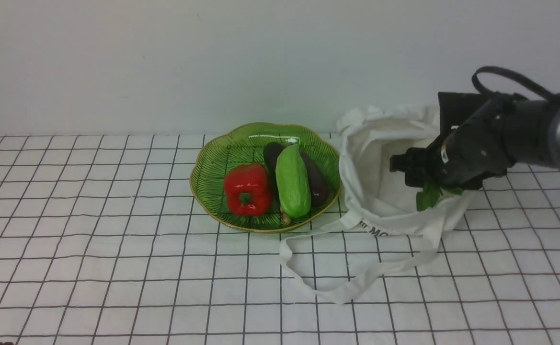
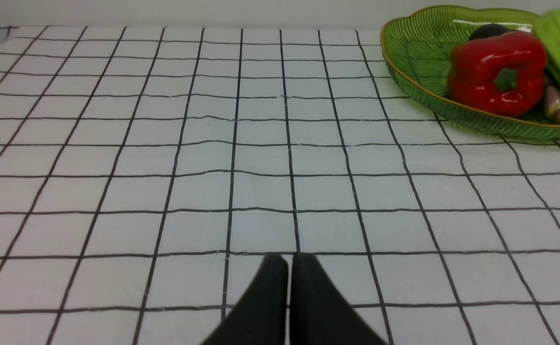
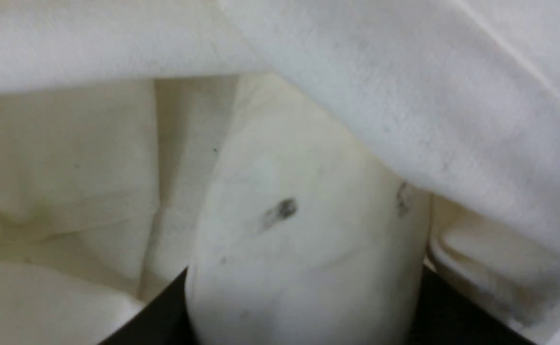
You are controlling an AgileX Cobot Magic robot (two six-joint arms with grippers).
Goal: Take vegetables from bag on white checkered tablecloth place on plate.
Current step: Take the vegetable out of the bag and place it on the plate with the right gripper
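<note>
Inside the bag (image 1: 380,221), the robot's right gripper (image 3: 303,306) straddles the radish (image 3: 308,215), jaws radish-wide, apparently for a secure lift; the left gripper (image 2: 290,287) waits nearly closed, empty

Bright, even light; glare on the pepper (image 1: 248,189); right wrist view blurry.

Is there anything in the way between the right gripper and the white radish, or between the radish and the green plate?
Nothing separates the right gripper from the radish: its fingers flank it. Toward the plate, the white bag's near-plate wall stands between.
</note>
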